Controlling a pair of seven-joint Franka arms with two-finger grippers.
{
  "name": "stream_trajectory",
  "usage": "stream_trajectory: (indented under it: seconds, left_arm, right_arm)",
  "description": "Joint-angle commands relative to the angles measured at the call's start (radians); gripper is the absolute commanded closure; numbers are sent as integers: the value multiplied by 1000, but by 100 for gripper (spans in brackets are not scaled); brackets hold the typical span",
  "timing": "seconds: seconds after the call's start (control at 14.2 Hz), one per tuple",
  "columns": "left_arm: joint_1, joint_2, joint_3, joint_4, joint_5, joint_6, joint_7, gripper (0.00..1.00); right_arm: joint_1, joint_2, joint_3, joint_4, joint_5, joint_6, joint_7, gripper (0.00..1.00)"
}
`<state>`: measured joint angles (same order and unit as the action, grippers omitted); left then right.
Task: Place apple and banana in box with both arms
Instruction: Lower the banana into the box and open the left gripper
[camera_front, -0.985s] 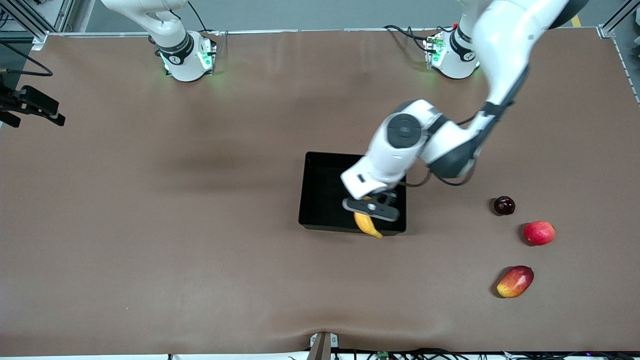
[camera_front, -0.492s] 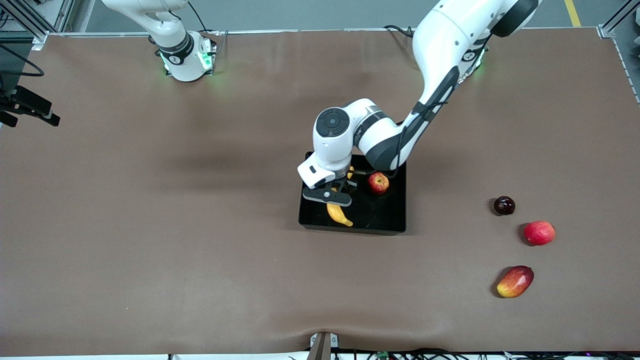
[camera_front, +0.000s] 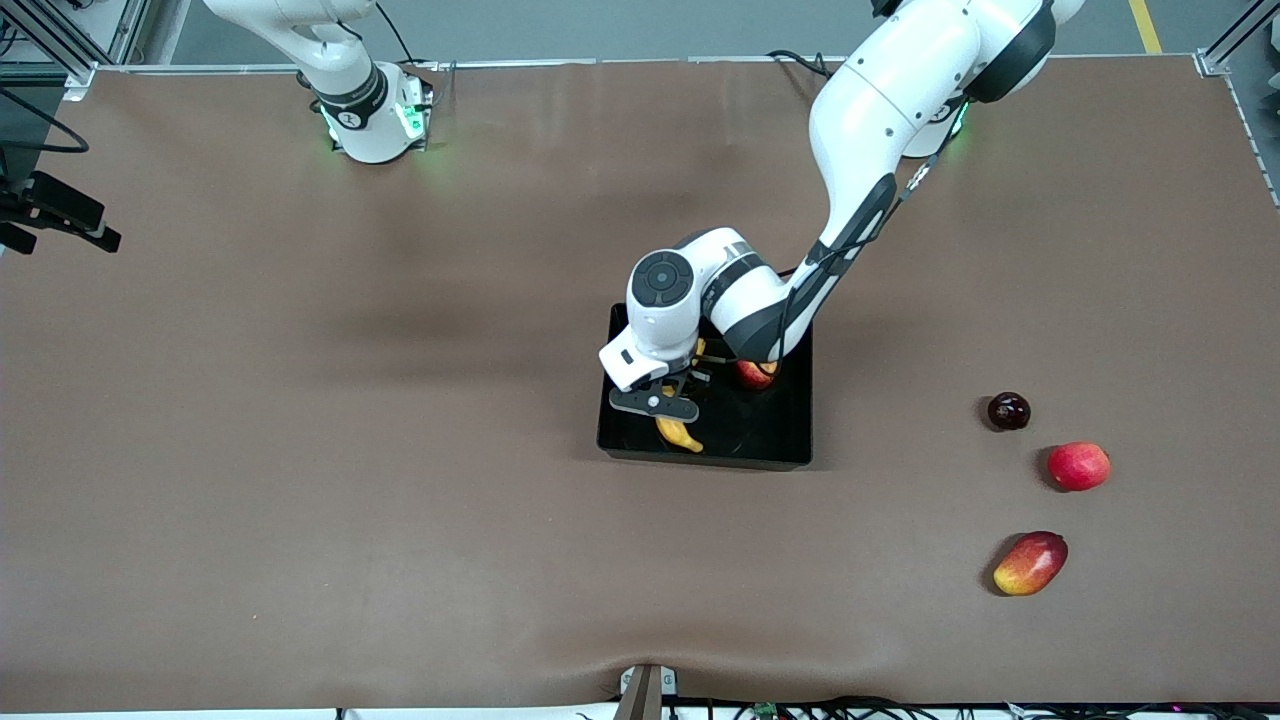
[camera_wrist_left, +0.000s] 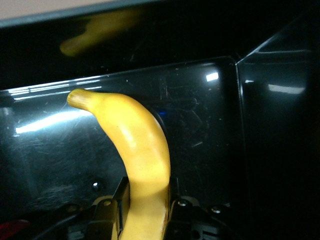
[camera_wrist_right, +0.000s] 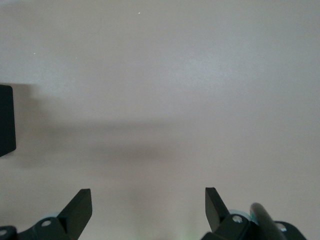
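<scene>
My left gripper (camera_front: 668, 398) clamps the banana (camera_wrist_left: 137, 150) low inside the box (camera_front: 775, 455) beside the apple (camera_front: 756, 375); I should release gently. My right gripper (camera_wrist_right: 148, 207) waits, fingers spread, over bare table.

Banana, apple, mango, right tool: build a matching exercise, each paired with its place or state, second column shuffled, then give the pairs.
Things:
1. banana
2. apple
3. mango
4. right tool

Places or states:
A. lying on the bare table toward the left arm's end
B. open, over bare table
C. clamped in the left tool over the box
D. resting in the box, partly hidden by the left arm

Pairs: 1-C, 2-D, 3-A, 4-B
</scene>
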<state>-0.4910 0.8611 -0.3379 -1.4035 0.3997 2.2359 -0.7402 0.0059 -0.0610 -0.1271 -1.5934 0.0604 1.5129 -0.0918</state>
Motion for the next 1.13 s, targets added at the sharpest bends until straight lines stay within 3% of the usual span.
stream_trajectory:
  seconds: [0.0, 0.07, 0.49, 1.06]
  left_arm:
    - [-3, 13, 7, 23, -9, 10, -4, 49]
    - [-1, 7, 7, 21, -2, 8, -2, 0]
    - [72, -146, 5, 21, -9, -4, 2, 0]
    - [262, -436, -7, 9, -35, -355, 15, 0]
  right_arm:
    - [-17, -23, 14, -22, 16, 1, -11, 0]
    - [-17, -23, 14, -22, 16, 3, -11, 0]
    - [-17, -23, 12, -20, 1, -4, -14, 0]
    - [-17, -20, 12, -5, -25, -2, -19, 0]
